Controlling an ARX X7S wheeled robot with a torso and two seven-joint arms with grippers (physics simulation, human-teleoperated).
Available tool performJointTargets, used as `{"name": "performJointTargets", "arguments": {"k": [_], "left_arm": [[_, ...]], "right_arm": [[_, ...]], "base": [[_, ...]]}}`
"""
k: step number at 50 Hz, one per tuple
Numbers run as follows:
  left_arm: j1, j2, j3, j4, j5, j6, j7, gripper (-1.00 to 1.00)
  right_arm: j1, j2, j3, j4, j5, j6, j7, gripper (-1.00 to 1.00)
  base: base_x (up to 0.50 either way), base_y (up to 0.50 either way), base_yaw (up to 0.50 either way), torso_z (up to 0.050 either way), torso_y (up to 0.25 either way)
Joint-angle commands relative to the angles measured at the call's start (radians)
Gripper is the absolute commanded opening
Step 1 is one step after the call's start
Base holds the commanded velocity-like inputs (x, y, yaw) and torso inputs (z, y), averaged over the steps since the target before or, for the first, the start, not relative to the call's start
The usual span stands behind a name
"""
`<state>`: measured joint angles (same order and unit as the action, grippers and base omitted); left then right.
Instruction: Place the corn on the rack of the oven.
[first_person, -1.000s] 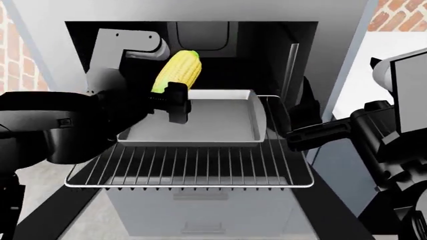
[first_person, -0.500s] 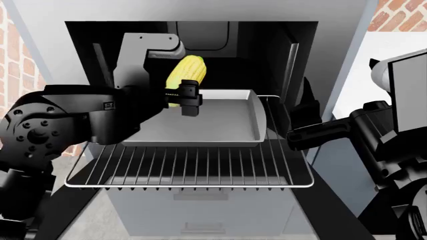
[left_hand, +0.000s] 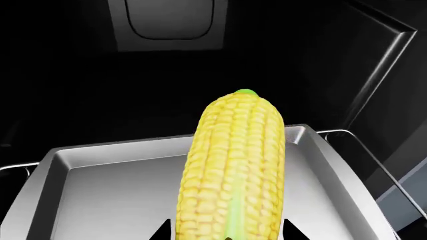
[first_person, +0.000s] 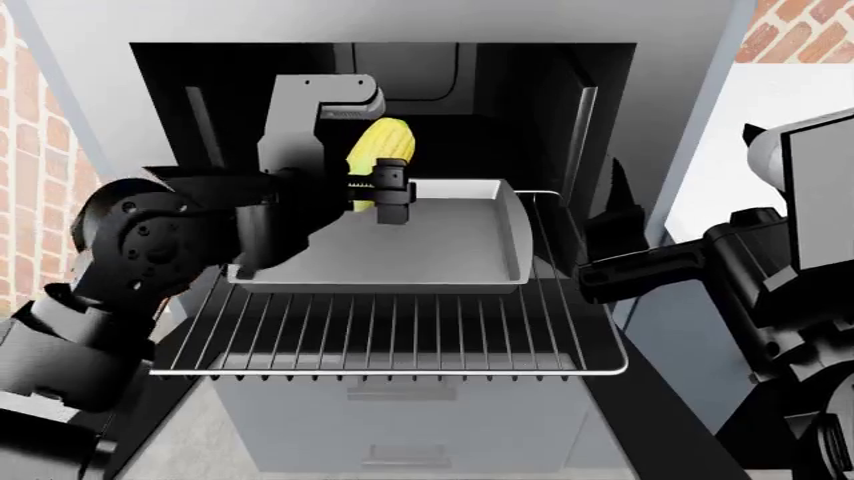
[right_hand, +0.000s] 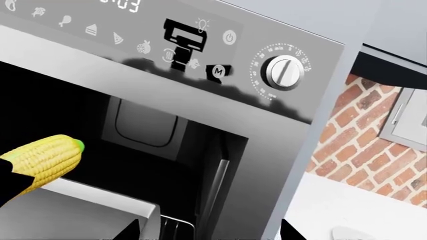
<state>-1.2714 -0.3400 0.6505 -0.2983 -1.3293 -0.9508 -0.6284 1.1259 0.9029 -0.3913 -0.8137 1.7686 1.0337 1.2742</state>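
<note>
The left gripper (first_person: 380, 190) is clamped on the corn (first_person: 376, 150) near its lower part, holding the cob tilted with its greenish tip aimed into the black cavity of the oven (first_person: 534, 90). In the left wrist view the corn (left_hand: 233, 170) hangs above the grey baking tray (left_hand: 100, 185), not touching it. This looks like the carry-in step: the cob is inside the oven mouth but not yet set down.

The tray covers the far part of the rack (first_person: 400, 335); bare wire lies open on the near side and in a narrow strip to the right of the tray. The next move probably calls for lowering the cob into the tray, rather than onto the near bars.

Room is tight on the left, where the arm sits close to the cavity wall. The right gripper (first_person: 617, 215) waits near the rack's right edge, beside the oven's right wall; whether it is open I cannot tell.
</note>
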Motion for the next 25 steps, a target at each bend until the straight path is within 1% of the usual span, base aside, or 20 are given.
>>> {"name": "performJointTargets", "arguments": {"k": [1, 4, 12, 25], "left_arm": [[-0.036, 0.048, 0.03, -0.126, 0.073, 0.055, 0.063, -1.0], [-0.048, 0.066, 0.044, -0.176, 0.096, 0.071, 0.085, -1.0], [-0.05, 0.091, 0.071, -0.234, 0.133, 0.096, 0.111, -1.0], [-0.062, 0.119, 0.097, -0.297, 0.158, 0.103, 0.13, -1.0]], "right_arm": [[-0.034, 0.008, 0.01, -0.003, -0.032, -0.011, -0.024, 1.0], [-0.036, 0.008, 0.009, 0.0, -0.038, -0.012, -0.028, 1.0], [-0.077, 0.01, 0.014, -0.002, -0.077, -0.023, -0.054, 1.0], [-0.092, 0.017, 0.018, -0.002, -0.094, -0.032, -0.069, 1.0]], "base": [[0.0, 0.0, 0.0, 0.0, 0.0], [0.0, 0.0, 0.0, 0.0, 0.0], [0.0, 0.0, 0.0, 0.0, 0.001], [0.0, 0.0, 0.0, 0.0, 0.001]]}}
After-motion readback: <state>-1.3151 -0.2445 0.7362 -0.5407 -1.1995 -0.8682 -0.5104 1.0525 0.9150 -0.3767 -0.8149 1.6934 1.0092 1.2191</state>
